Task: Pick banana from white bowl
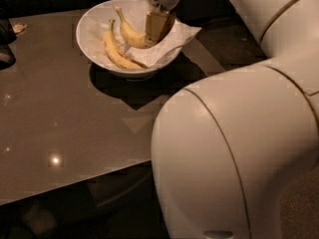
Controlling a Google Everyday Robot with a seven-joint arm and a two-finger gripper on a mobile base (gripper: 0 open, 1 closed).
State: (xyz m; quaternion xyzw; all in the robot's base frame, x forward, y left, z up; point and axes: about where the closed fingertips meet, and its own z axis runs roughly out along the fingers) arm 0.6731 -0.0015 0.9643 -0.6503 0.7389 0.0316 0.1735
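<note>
The white bowl sits at the far side of the brown table, lined with white paper. The banana, short and strongly curved, has its thin tip pointing up and left and lies tilted over the paper. My gripper reaches down into the bowl's right side. Its fingers are shut on the banana's right end. A longer, straighter banana lies on the bowl's left side, apart from the gripper.
My large white arm fills the right foreground and hides the table's right part. A dark object and a small scrap lie at the table's far left. The table's front edge runs across the lower left.
</note>
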